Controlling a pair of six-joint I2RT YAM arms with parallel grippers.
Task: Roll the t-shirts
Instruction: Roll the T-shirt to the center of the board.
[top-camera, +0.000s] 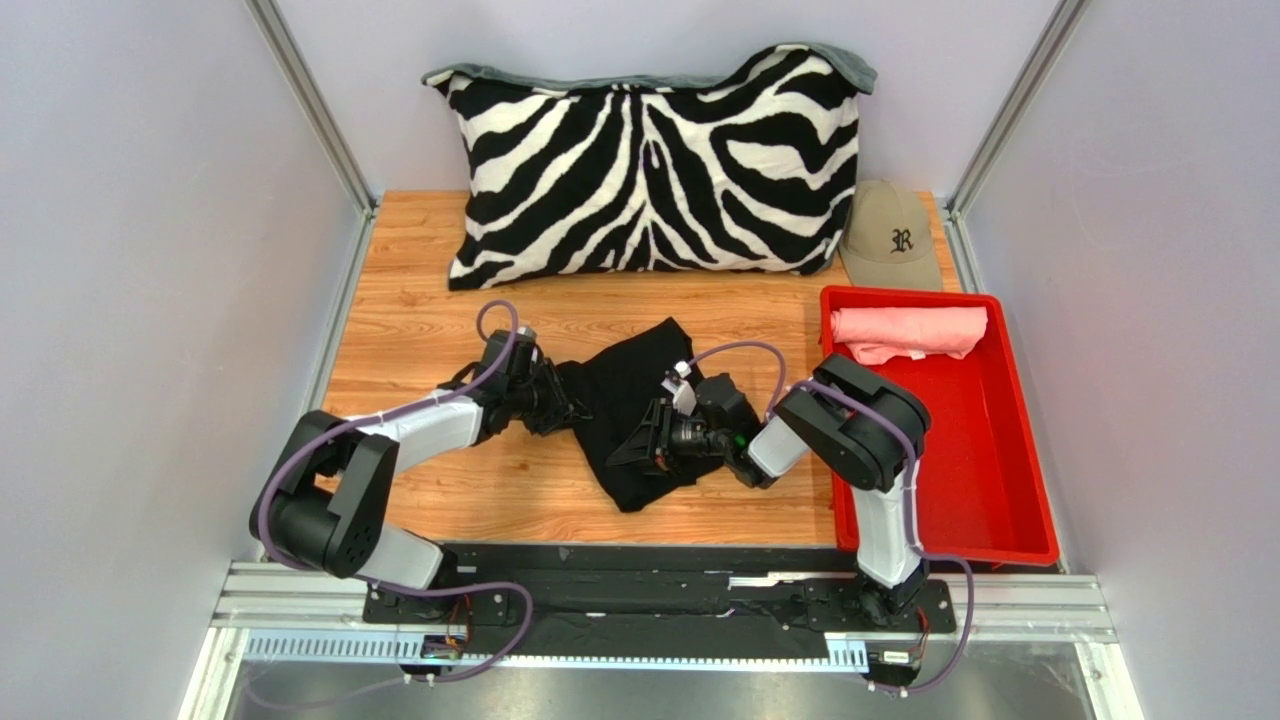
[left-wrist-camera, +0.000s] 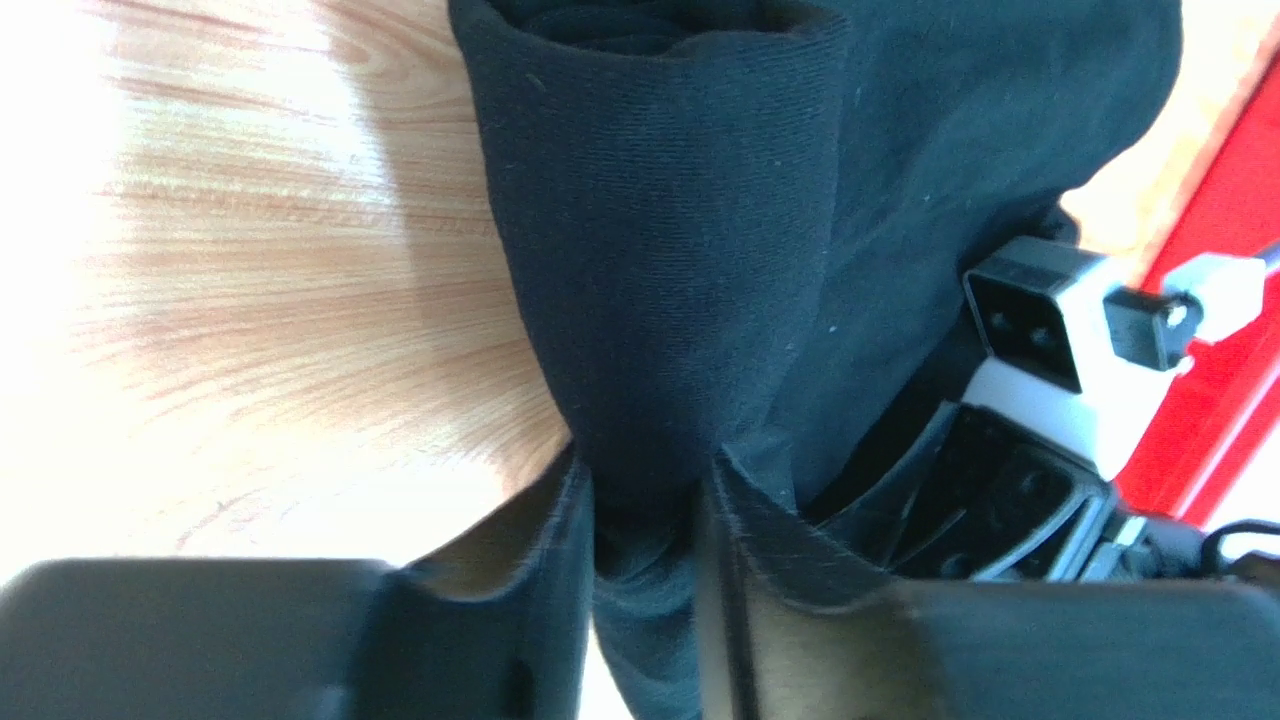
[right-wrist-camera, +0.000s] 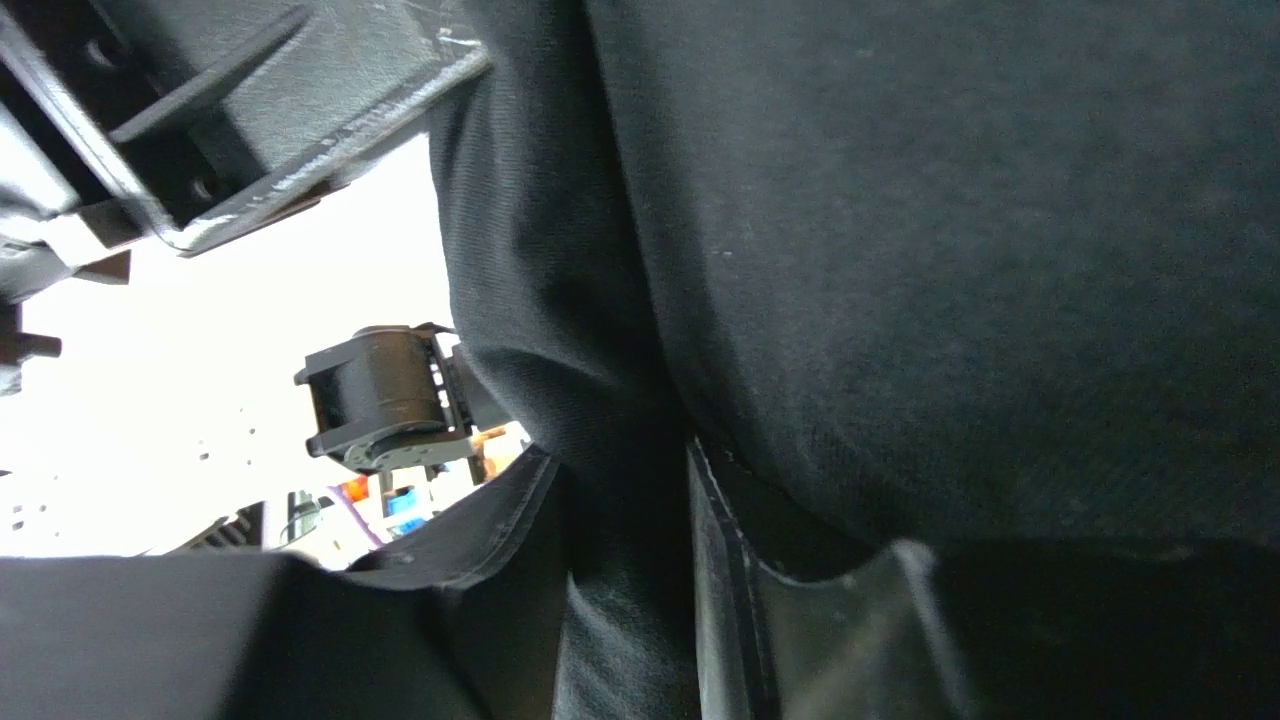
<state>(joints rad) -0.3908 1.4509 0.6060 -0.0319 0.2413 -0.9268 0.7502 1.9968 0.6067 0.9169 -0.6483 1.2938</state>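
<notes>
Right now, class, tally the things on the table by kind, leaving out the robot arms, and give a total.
T-shirts: 2 (black t-shirt, pink t-shirt)
Zebra pillow: 1
Tan cap: 1
Red tray: 1
Total: 5

Ornate "R" on tan cap (top-camera: 893, 233) (front panel, dark stitching).
</notes>
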